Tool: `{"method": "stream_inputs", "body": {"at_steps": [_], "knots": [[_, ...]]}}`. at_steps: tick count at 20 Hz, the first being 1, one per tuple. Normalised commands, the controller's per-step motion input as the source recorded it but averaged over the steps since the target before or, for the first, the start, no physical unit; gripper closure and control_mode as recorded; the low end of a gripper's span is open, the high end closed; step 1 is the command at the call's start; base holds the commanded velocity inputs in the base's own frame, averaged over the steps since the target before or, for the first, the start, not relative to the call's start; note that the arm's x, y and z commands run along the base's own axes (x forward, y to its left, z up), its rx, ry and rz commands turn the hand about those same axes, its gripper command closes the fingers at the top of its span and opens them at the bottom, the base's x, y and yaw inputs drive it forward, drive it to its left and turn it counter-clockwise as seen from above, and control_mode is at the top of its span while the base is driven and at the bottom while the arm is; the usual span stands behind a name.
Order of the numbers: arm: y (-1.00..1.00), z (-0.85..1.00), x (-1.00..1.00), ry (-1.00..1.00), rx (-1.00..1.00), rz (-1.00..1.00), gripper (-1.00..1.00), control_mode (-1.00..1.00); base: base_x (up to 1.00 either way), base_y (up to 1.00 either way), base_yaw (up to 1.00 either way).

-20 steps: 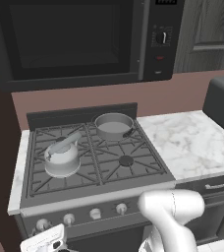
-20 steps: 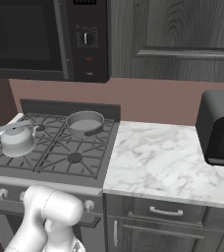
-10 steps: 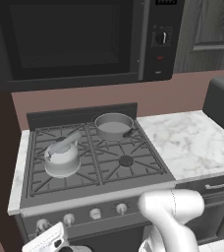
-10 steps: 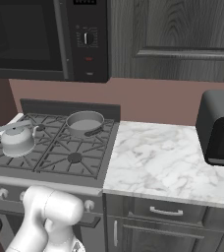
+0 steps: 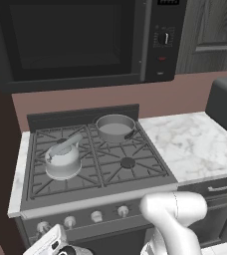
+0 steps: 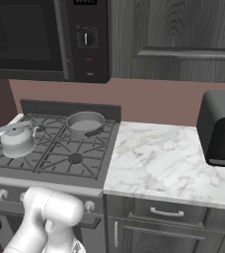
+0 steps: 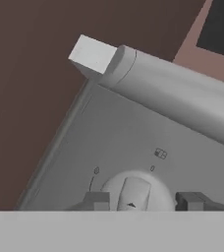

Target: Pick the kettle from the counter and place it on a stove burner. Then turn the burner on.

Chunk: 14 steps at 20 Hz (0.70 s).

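The silvery kettle [image 5: 62, 160] [image 6: 17, 141] stands on the front-left stove burner, upright on the dark grate [image 5: 38, 175]. The front-right stove burner [image 5: 128, 162] [image 6: 75, 158] is bare. To the right of the stove lies the white marble counter [image 5: 195, 144] [image 6: 159, 163]. My gripper [image 7: 143, 201] is low at the stove's front panel, far left, and its white hand [image 5: 48, 241] shows at the bottom of the left base view. In the hand view the two fingertips [image 7: 97, 201] stand open on either side of a round silver knob [image 7: 133, 192], not shut on it.
A straight-sided grey pot [image 5: 114, 128] [image 6: 85, 123] sits on the back-right burner. More silver knobs [image 5: 96, 216] line the front panel. A dark toaster [image 6: 220, 128] stands at the counter's right end and a black microwave [image 5: 75, 40] hangs above the stove.
The hand at the stove's front left has shifted only slightly. Kettle and pot have not moved.
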Motion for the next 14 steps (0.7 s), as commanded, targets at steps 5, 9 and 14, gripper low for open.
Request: {"method": "stream_inputs", "body": {"at_steps": [5,9,14], "knots": [[0.01,-0.52,0.08,0.32,-0.26,0.35,1.0,-1.0,0.0,0.0,0.0],[0.0,-0.55,0.11,0.3,-0.25,0.34,1.0,-1.0,0.0,0.0,0.0],[0.0,-0.6,0.16,0.34,-0.27,0.34,1.0,-1.0,0.0,0.0,0.0]]}}
